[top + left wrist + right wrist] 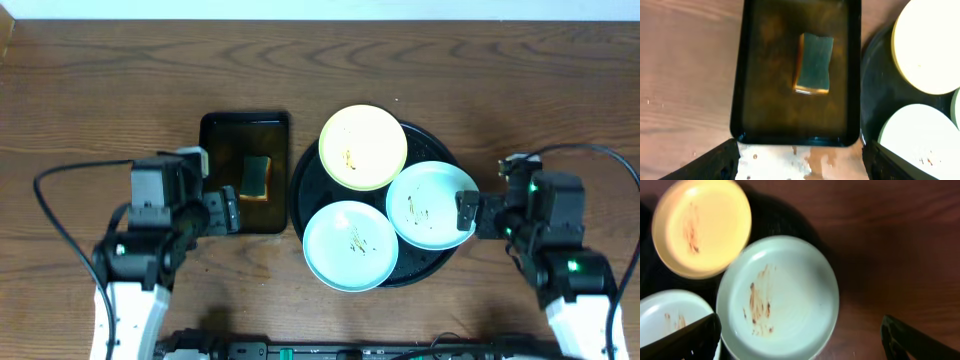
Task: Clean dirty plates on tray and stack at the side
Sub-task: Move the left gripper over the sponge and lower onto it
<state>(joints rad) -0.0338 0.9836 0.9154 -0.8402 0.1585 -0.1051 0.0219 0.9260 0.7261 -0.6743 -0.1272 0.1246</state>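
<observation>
Sitting on the round black tray (pixel 305 190), right of centre on the wooden surface (pixel 100 80), are all three dirty plates, none of them stacked. The yellow plate (pixel 363 147) lies at the far side and hangs over the tray's rim. The right mint plate (pixel 432 205) juts past the rim on the right, and the near mint plate (pixel 351 245) overlaps the rim at the near left. Each carries thin brown smears around its centre. The yellow and right mint plates meet at their edges, as do the two mint ones; which rim lies on top I cannot tell.

Just left of the round tray lies a rectangular black tray (pixel 225 150) holding shallow brownish liquid. A sponge (pixel 257 178) lies flat in it, green face up over a yellow body. A wet patch (pixel 780 160) shows on the surface at that tray's near edge.

The left pincer (pixel 226 212) hovers at the near-left edge of the rectangular tray, its fingers (pixel 715 162) set wide apart and holding nothing. The right pincer (pixel 468 212) sits at the right edge of the right mint plate, its fingers (pixel 680 340) likewise spread wide with nothing gripped. Whether it touches the plate I cannot tell.
</observation>
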